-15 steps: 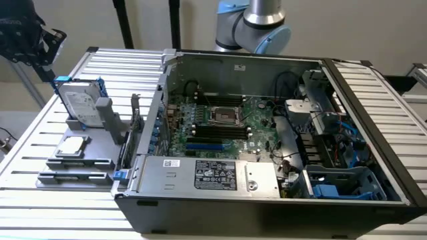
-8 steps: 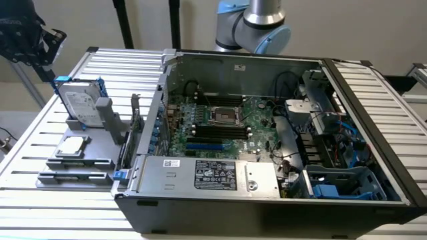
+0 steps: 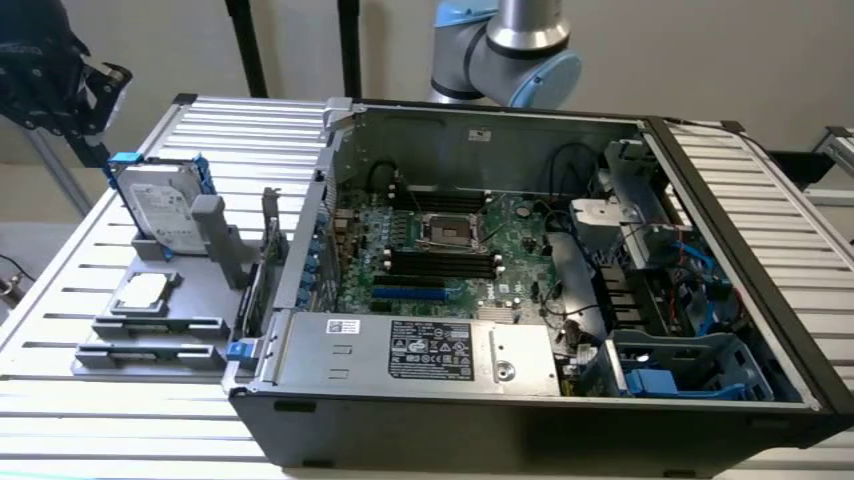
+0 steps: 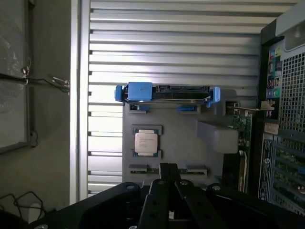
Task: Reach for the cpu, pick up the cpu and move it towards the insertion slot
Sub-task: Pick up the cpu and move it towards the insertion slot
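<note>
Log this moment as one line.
phase: reach | gripper: clear of cpu | jaws: shut, empty | cpu: flat on grey tray

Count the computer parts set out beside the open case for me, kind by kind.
hard drive: 1
cpu: 1
green card: 1
memory stick: 2
Total: 5
</note>
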